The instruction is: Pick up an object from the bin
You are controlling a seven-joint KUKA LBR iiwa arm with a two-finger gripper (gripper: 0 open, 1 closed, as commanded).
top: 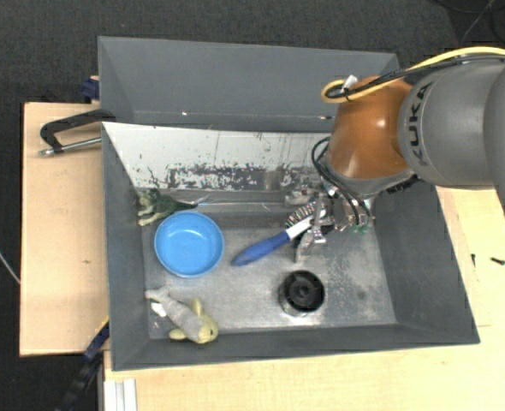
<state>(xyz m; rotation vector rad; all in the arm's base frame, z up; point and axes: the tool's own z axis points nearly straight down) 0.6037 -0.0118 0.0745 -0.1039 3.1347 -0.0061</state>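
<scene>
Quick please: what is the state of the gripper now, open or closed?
Gripper: cannot be told; it is at the white end of the blue-handled tool.

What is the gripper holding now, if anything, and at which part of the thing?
It cannot be told. The gripper sits at the white end of the blue-handled tool in the middle of the bin, but a hold is not visible.

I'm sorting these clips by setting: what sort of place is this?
Probably a robotics lab's grasping test rig, not a home: an industrial arm's gripper hangs in a grey metal bin of unrelated small things, such as a blue bowl and a soft toy.
</scene>
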